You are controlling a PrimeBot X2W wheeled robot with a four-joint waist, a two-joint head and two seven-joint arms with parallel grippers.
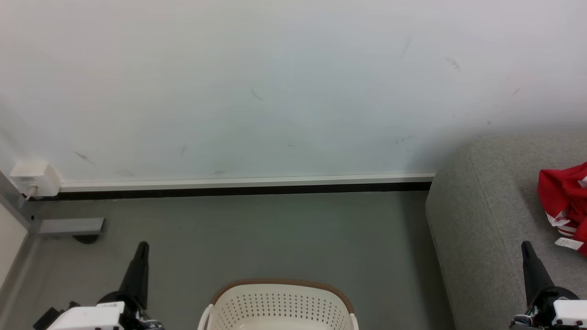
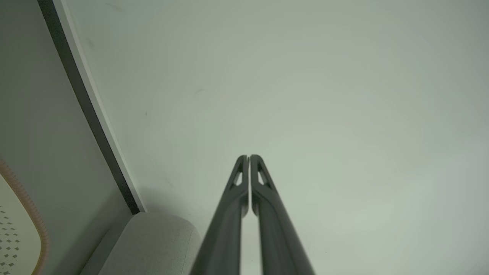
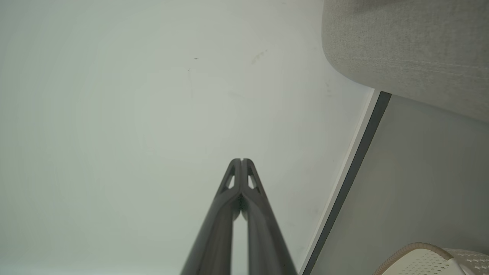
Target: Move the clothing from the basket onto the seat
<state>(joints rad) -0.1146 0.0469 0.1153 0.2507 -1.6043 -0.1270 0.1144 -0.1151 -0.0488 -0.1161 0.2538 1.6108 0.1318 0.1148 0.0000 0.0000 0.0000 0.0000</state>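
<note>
One jersey [image 1: 566, 197] crumpled on sofa [image 1: 481, 220] (right edge); basket [image 1: 279, 305] well apart.

Both grippers shut and empty, fingers pointing forward.

The left gripper [image 1: 142, 244] rises at the lower left of the head view. Its two long dark fingers [image 2: 233, 214] are pressed together at the tips with nothing between them, and the pale left wrist housing [image 1: 87, 317] sits just behind its dark base. The right gripper [image 1: 525, 244] mirrors it at the lower right. Its fingers [image 3: 261, 221] meet tip to tip and hold nothing, with the white right wrist housing [image 1: 568, 312] behind. The two grippers stand well apart at the same height, tips leaning slightly toward each other.
</note>
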